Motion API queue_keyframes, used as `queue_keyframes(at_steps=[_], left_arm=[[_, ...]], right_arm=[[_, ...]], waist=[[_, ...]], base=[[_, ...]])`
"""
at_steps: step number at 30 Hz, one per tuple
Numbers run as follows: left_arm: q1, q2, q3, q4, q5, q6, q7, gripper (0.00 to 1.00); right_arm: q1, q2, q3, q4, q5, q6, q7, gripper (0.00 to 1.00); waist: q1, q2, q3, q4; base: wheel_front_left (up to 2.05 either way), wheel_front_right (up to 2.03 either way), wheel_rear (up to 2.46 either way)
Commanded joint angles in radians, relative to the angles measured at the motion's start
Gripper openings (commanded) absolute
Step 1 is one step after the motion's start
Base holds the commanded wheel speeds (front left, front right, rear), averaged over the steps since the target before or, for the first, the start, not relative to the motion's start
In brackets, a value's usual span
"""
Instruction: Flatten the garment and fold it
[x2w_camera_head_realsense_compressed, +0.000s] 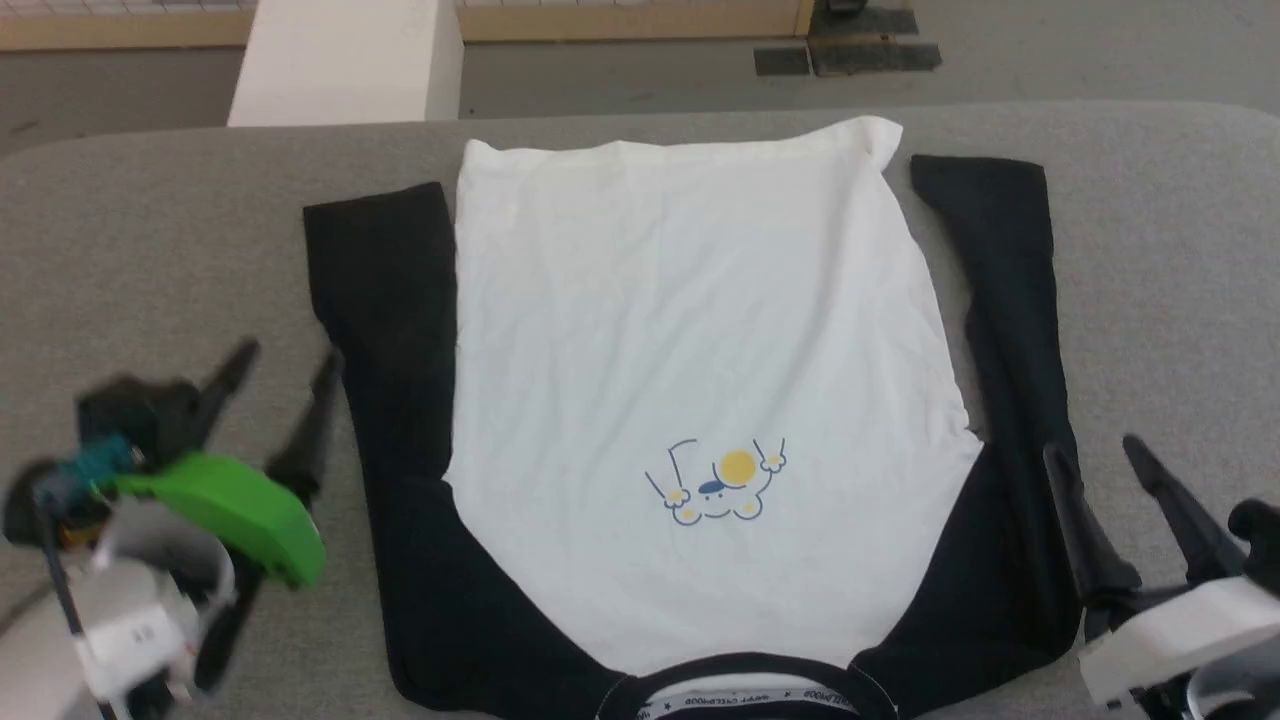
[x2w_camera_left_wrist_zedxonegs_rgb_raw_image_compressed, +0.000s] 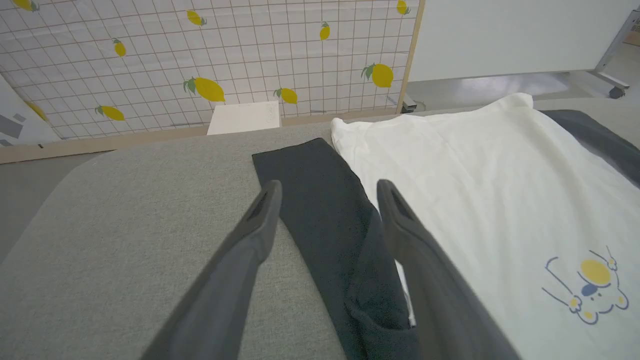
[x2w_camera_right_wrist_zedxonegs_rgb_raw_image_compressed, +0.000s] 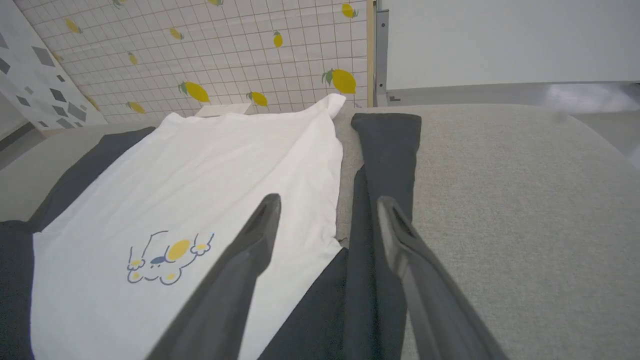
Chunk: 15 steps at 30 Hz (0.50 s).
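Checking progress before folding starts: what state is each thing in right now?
garment, spread flat on the grey table, print side up, sleeves laid out, not yet folded.
left gripper, open, holding nothing.
right gripper, open, holding nothing.

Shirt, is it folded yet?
Not yet. Done: the shirt lies spread mostly flat, print up, with its black sleeves alongside. In hand: nothing. The left gripper and right gripper are open, one by each sleeve. Left: all the folding.
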<state>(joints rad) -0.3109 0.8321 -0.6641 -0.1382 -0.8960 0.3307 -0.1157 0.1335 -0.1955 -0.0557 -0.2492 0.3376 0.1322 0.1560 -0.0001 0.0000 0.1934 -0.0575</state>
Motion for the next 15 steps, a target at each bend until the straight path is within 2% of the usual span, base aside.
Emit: queue_keyframes(at_steps=[1, 8, 15], left_arm=[[-0.057, 0.012, 0.014, 0.029, 0.010, -0.017, 0.007, 1.00], [-0.312, 0.043, 0.043, 0.199, 0.015, -0.100, 0.148, 1.00], [-0.441, 0.053, 0.075, 0.293, -0.055, -0.113, 0.305, 1.00]], right_arm=[[-0.036, 0.006, 0.009, 0.015, -0.016, -0.002, -0.038, 1.00], [-0.182, 0.011, 0.058, 0.060, -0.042, -0.002, -0.145, 1.00], [-0.267, 0.014, 0.095, 0.074, -0.045, -0.002, -0.189, 1.00]], waist=[[0.0001, 0.0000, 0.062, -0.029], [0.0001, 0.0000, 0.201, -0.082], [0.0001, 0.0000, 0.297, -0.142]], base=[[0.00, 0.00, 0.00], [0.00, 0.00, 0.00], [0.00, 0.00, 0.00]])
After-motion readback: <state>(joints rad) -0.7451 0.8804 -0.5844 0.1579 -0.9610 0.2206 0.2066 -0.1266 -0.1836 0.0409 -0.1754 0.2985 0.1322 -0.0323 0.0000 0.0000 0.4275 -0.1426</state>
